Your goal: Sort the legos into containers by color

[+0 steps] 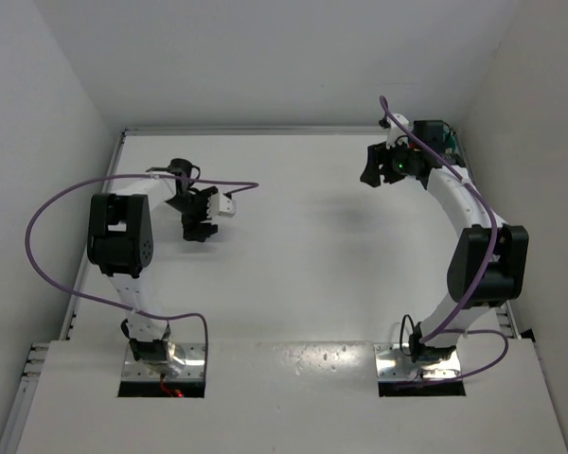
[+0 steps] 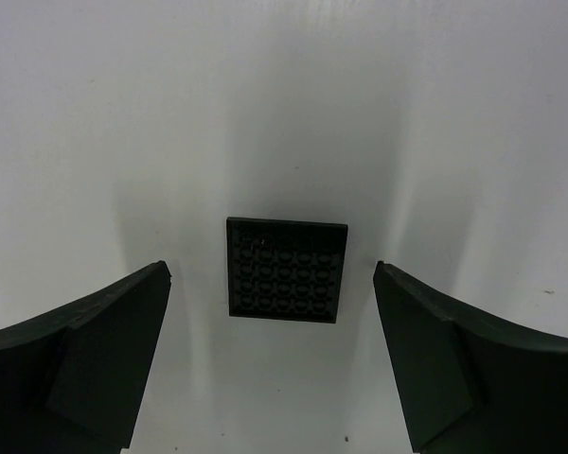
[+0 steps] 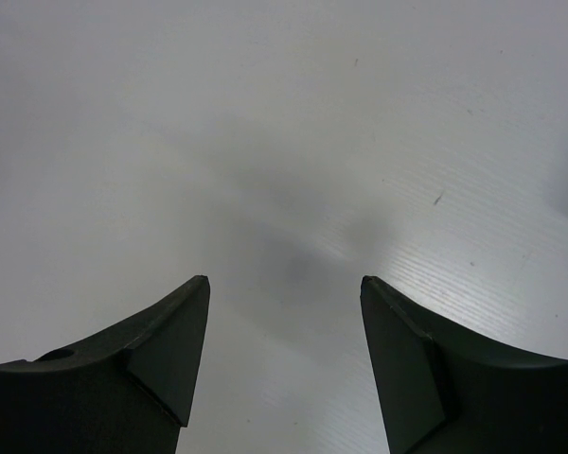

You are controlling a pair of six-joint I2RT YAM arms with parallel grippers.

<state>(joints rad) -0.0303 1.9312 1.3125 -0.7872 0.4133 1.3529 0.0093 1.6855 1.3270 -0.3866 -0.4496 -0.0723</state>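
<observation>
Because the black lego [image 2: 286, 270] lies flat on the table [image 2: 473, 132], centred between the wide-open jaws of the left gripper [image 1: 198, 225], lower straight and pinch opposite edges squarely; the right gripper [image 3: 284, 280] hovers open, empty; no bowl shows.

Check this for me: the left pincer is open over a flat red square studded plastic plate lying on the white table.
Wrong in one respect: the flat square studded plastic plate is black, not red, as the left wrist view shows. The left pincer is indeed open over it, and it lies on the white table.
</observation>
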